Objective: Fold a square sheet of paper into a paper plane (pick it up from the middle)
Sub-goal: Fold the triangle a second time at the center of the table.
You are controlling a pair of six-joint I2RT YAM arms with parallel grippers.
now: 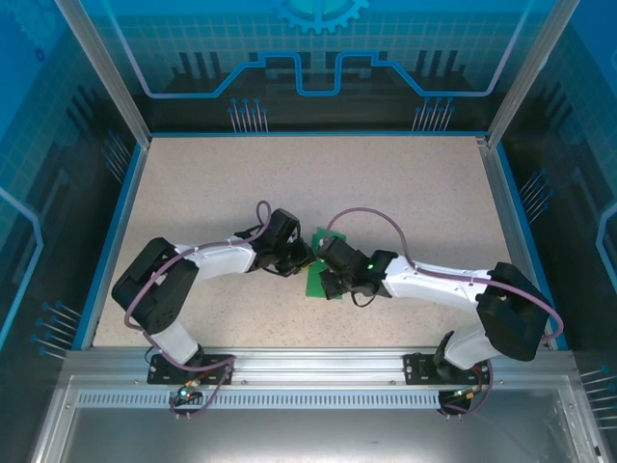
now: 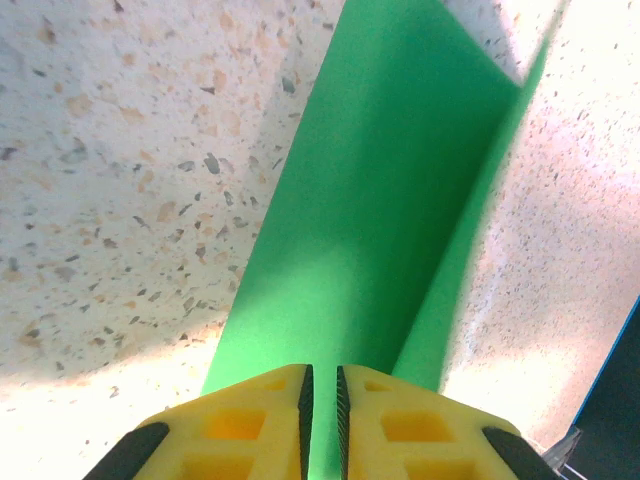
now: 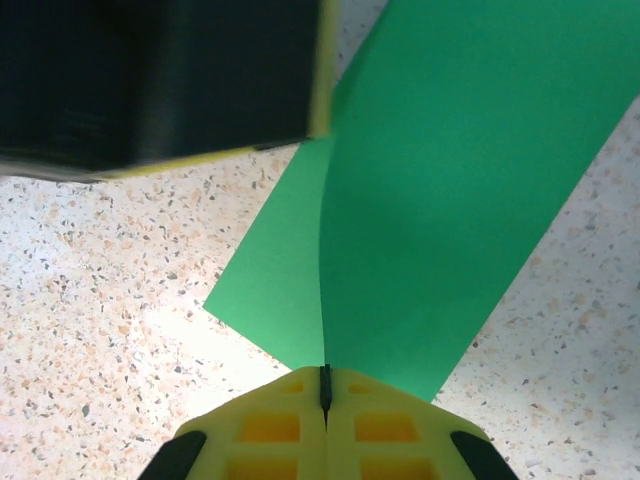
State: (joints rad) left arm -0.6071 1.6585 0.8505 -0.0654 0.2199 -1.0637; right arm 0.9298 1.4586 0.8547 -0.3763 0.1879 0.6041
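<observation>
The right gripper is pressing its yellow fingers fully together. The seam between them is meeting the crease of the square sheet of paper — the fold is running straight into the closed tips, so the gripper is pinching the sheet along that line. In the right wrist view, one part of the green sheet is lying flat on the speckled table to the left of the crease. The larger part, to the right, is rising off the surface and tilting toward the camera.

The left gripper is holding its fingers almost together, leaving only a thin slit. Green is showing within that slit, and the sheet is extending away from the tips; whether the pads are actually gripping the paper cannot be told. In the left wrist view, the sheet is lying mostly flat, with a narrow strip along its right side standing up.

From the top external camera, the left arm and the right arm are reaching inward and meeting near the middle of the table, the two grippers facing each other just beside one another. The sheet is sitting between and under them, with green showing on both the far and the near side of the gripper heads.
</observation>
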